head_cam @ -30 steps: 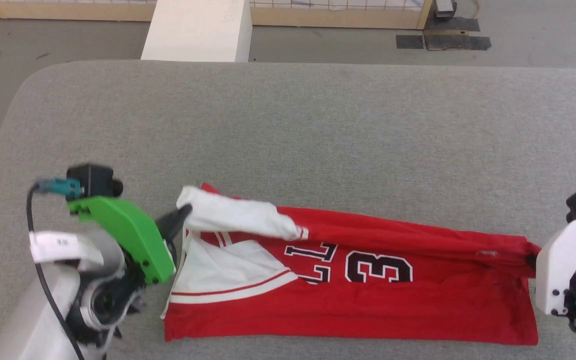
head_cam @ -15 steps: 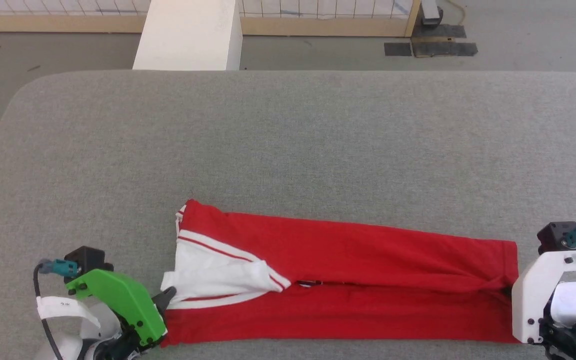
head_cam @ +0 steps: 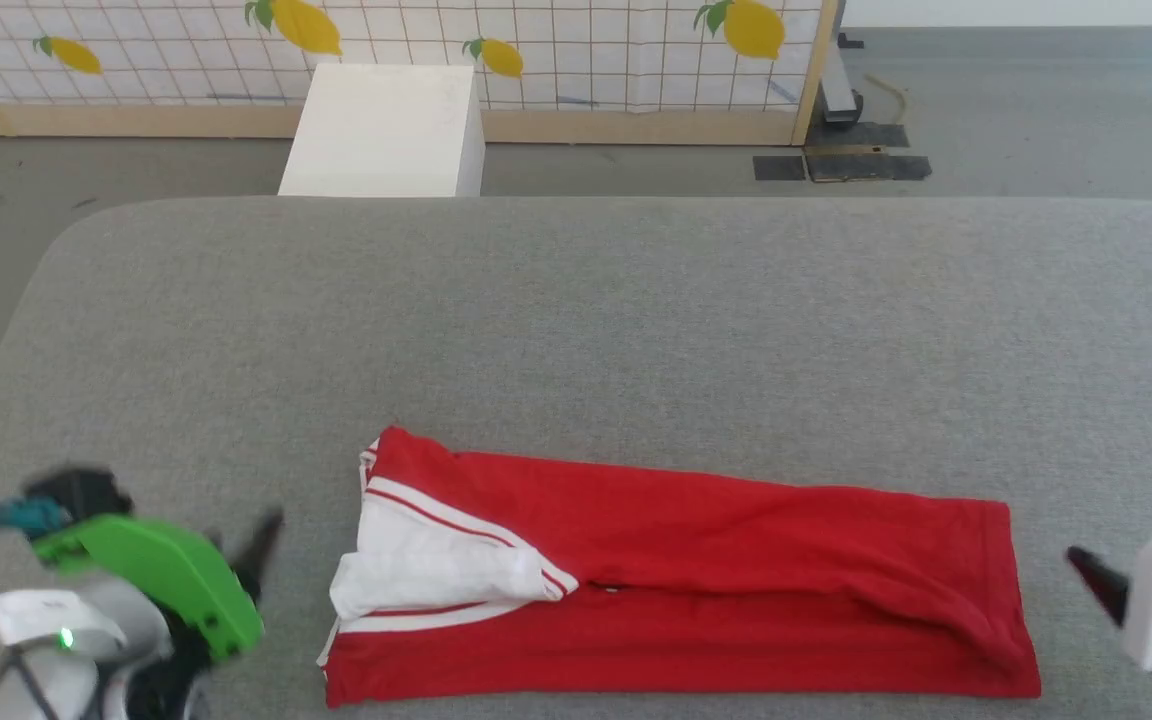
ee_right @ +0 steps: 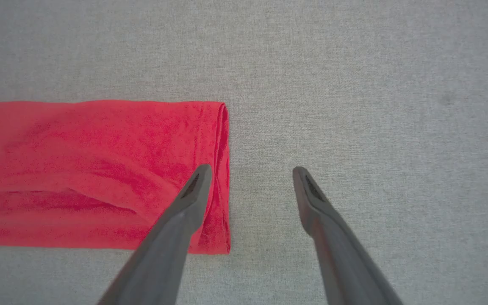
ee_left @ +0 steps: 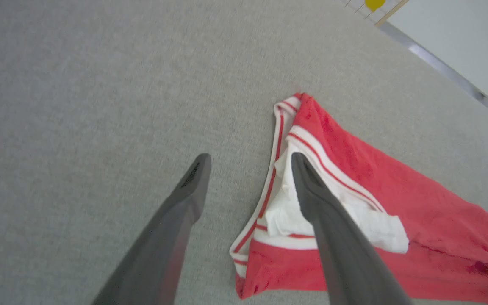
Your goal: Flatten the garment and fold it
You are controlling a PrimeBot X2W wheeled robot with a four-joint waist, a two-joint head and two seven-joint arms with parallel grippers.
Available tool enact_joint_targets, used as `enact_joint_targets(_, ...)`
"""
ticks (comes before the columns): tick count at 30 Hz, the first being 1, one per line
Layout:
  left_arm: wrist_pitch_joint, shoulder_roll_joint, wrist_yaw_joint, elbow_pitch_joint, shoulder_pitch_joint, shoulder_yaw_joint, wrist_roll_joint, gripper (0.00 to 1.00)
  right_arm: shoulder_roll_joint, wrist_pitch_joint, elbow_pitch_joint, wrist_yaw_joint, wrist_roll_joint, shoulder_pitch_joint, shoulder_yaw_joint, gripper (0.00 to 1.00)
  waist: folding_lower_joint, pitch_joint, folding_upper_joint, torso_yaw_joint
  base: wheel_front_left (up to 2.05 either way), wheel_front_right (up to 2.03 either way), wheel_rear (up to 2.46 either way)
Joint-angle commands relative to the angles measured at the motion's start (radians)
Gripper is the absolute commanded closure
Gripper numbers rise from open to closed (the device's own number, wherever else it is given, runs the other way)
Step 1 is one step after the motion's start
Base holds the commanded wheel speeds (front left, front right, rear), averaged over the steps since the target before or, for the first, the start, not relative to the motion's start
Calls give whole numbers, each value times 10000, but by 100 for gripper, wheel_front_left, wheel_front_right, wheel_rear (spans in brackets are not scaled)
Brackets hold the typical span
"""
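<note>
Just released garment (head_cam: 696, 590) at both ends. Lies now as long red strip at 6 o'clock of tabletop (head_cam: 576, 330), far half folded over near half, number hidden, white sleeve (head_cam: 436, 575) tucked at 9 o'clock end. Left tool (ee_left: 250, 156) wide, empty, off cloth at 9 o'clock side. Right tool (ee_right: 250, 169) wide, empty, at 3 o'clock side. Means lengthwise fold probably done, crosswise fold still to do. Some wrinkles near 3 o'clock end.

One garment (head_cam: 696, 590) is counted on the grey table (head_cam: 576, 330), and two grippers, a left gripper (ee_left: 249, 157) and a right gripper (ee_right: 251, 170), are seen above it. Beyond the table, one white box (head_cam: 381, 130) and four printed lemons (head_cam: 306, 25) are counted.
</note>
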Motion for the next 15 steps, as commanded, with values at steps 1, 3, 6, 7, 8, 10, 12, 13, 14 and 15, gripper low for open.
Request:
enact_joint_targets(1, -628, 90, -349, -294, -442, 197, 312, 0, -99, 94, -147, -13, 64, 36, -124, 0, 1, 114, -1, 37, 0, 0, 0)
enact_joint_targets(3, -1737, 221, -946, -474, -838, 339, 933, 0, -141, 99, -263, -13, 206, -53, -319, 0, 1, 252, -1, 73, 0, 0, 0)
enact_joint_targets(6, -3358, 272, -1542, -373, -1265, 485, 1810, 0, -495, 90, -347, -13, 407, -40, -17, 0, 1, 498, -1, 97, 0, 0, 0)
enact_joint_targets(7, -3987, 294, -1686, -289, -1394, 522, 2192, 0, -565, 82, -318, -13, 617, -46, 105, 0, 1, 599, -1, 97, 0, 0, 0)
enact_joint_targets(8, -4501, 262, -1792, -228, -1488, 556, 2444, 0, -641, 93, -287, -13, 754, -34, 204, 0, 1, 692, -1, 108, 0, 0, 0)
enact_joint_targets(10, -5805, 179, -1940, -50, -1693, 633, 3115, 0, -891, 73, -218, -13, 1082, 17, 504, 0, 1, 918, -1, 144, 0, 0, 0)
enact_joint_targets(12, -6419, 153, -2045, 111, -1797, 615, 3647, 0, -1021, 104, -112, -13, 1359, 72, 688, 0, 1, 1075, -1, 167, 0, 0, 0)
enact_joint_targets(13, -6620, 56, -2092, 144, -1856, 682, 3893, 0, -1101, 109, -76, -13, 1524, 93, 809, 0, 1, 1202, -1, 178, 0, 0, 0)
enact_joint_targets(14, -6709, 46, -2202, 197, -1877, 657, 4193, 0, -1185, 113, -18, -13, 1613, 118, 894, 0, 1, 1301, -1, 192, 0, 0, 0)
enact_joint_targets(15, -6757, -26, -2227, 187, -1914, 728, 4406, 0, -1287, 140, 25, -13, 1593, 157, 974, 0, 1, 1394, -1, 211, 0, 0, 0)
